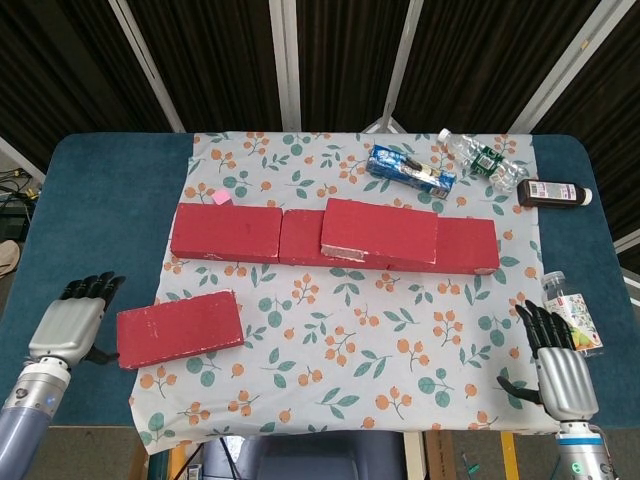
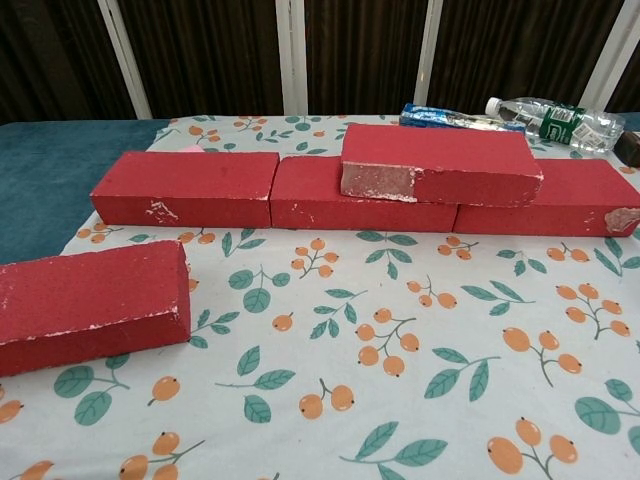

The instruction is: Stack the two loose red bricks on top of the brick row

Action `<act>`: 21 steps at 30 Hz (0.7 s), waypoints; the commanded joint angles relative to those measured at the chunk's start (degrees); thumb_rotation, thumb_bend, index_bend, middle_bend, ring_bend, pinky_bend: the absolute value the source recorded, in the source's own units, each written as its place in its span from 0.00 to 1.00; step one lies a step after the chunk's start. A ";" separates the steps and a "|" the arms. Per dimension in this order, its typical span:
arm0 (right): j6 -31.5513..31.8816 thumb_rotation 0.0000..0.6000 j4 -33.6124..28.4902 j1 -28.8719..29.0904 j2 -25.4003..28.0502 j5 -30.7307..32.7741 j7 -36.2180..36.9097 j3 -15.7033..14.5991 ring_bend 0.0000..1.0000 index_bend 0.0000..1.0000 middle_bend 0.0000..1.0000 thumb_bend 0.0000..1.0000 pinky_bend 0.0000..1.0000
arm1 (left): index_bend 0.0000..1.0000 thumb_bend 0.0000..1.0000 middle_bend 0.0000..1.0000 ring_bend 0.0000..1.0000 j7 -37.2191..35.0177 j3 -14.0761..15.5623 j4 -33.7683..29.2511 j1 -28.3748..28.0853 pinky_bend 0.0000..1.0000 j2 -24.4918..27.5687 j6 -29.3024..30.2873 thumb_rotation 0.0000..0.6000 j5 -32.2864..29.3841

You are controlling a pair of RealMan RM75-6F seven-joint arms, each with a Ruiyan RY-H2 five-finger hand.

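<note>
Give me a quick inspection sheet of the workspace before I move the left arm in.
Surface: blue table, floral cloth.
Job's things: row of three red bricks; one red brick stacked; loose red brick on cloth.
Clutter: clear plastic bottle, brown bottle, blue tube, small bottle, pink cube.
Hands: left robot hand beside loose brick, empty; right robot hand open.
Cables: some off the table's left edge.
Surroundings: dark slatted panels.
</note>
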 commanded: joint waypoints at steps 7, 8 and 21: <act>-1.94 1.00 0.25 -0.57 0.13 0.31 1.49 1.62 0.00 0.00 0.00 0.15 0.00 | 0.00 0.00 0.00 0.00 4.69 1.36 0.36 -8.76 0.00 -7.78 2.98 1.00 -13.99; -2.14 1.00 0.34 -0.61 0.14 0.28 1.47 1.76 0.00 0.00 0.00 0.15 0.00 | 0.00 0.00 0.00 0.00 4.89 1.53 0.80 -9.28 0.00 -8.73 3.60 1.00 -14.49; -5.32 1.00 0.86 -0.70 0.60 1.11 2.42 3.20 0.00 0.00 0.00 0.15 0.00 | 0.00 0.00 0.00 0.00 7.42 3.97 6.96 -12.57 0.00 -19.36 10.83 1.00 -14.19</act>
